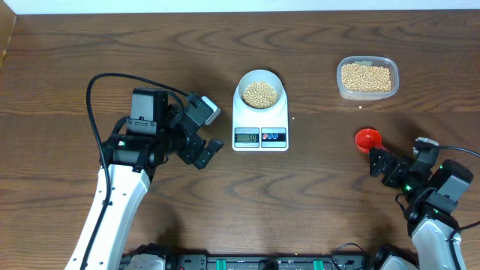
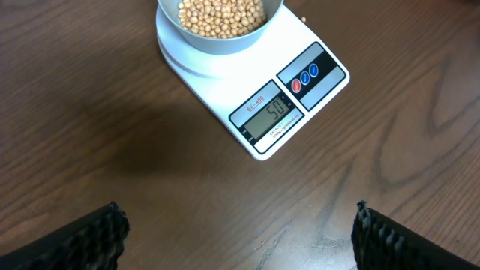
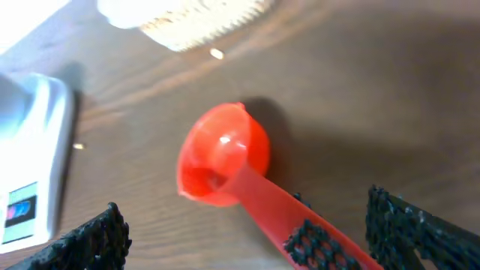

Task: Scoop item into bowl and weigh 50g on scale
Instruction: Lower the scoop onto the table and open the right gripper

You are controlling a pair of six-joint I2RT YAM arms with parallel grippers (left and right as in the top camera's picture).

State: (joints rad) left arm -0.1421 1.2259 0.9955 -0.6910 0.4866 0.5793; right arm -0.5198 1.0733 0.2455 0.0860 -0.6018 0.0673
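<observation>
Loose, light, hard, likely to roll and spill: tan beans [image 1: 260,92], heaped in the pale-blue bowl [image 2: 225,46] atop the white scale [image 1: 244,124], mid-worktop [image 1: 112,45]. Best moved by scoop, never pinched; for the bowl, probably take by the rim, rigid and smooth. Reads as 50 on the display [image 2: 268,114], though small and tilted. Held up off the worktop, red scoop [image 3: 225,154], handle held fast at one finger of the wide-open right pincer [image 3: 247,225]; handle end cut off. Near the scale, left pincer [image 2: 240,232], wide and empty. More beans in the clear tub [image 1: 341,90]; depth hidden.
</observation>
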